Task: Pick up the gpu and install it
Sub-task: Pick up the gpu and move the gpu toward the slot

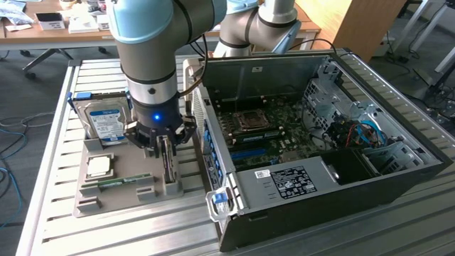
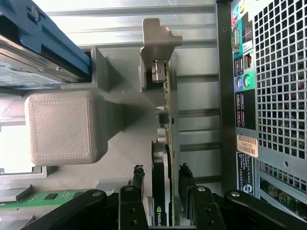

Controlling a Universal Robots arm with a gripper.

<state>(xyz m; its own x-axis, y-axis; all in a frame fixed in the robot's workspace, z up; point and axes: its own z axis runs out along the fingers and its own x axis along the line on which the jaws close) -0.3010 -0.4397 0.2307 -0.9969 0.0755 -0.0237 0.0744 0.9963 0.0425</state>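
The claw [image 2: 160,176] is standing partly open, its 2 fingers [image 2: 137,184] straddling the graphics card [image 2: 169,108] with a sliver of gap on each side and gripping nothing yet. In the exterior view, the card is sitting on edge in a slot of the grey tray [image 1: 106,202] at the lower left of the frame, just beside the computer case [image 1: 398,178]. One finger is likely facing the black fan side, so an uneven squeeze risks tilting the card. Its silver bracket [image 2: 156,43] risks jamming in the slot or dragging the tray across the tabletop [image 1: 142,237].
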